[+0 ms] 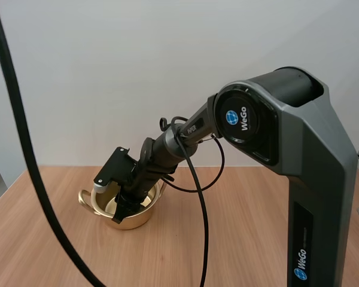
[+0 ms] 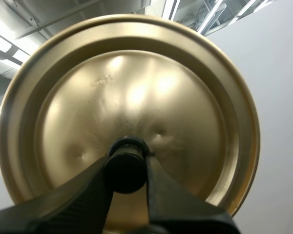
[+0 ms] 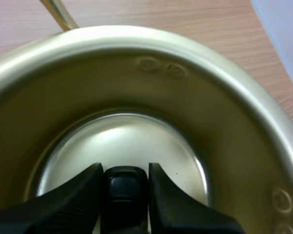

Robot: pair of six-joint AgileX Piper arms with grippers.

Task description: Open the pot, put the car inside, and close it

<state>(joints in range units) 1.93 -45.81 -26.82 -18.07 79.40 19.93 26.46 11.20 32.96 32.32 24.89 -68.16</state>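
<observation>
Close along the worktop's (image 1: 245,239) right edge: grey upright link of the right arm (image 1: 314,179). Reaches forward and left from there, down into the open gold pot (image 1: 140,216). Pot's place: left of the middle, nearer the far edge than the near one, well apart from the left edge, with a loop handle (image 1: 84,198) on the side toward that left edge.

Inside the pot, from the right wrist: right gripper (image 3: 125,168) below the rim, black fingers (image 3: 83,195) clamped on the car (image 3: 125,192), a small dark rounded thing pinched between the tips. Cannot tell whether touching the bottom or hanging just above it. Beyond the tips, shiny round pot floor. Farther on, curved inner wall with two rivets (image 3: 158,67), then bare wood past the rim.

Away from the pot, from the left wrist: left gripper (image 2: 127,162) closed tight on the black knob (image 2: 125,170), one finger on each side. Behind the knob, gold lid (image 2: 136,87), its top face toward the wrist, resting on nothing. Cannot tell over which part of the worktop.
</observation>
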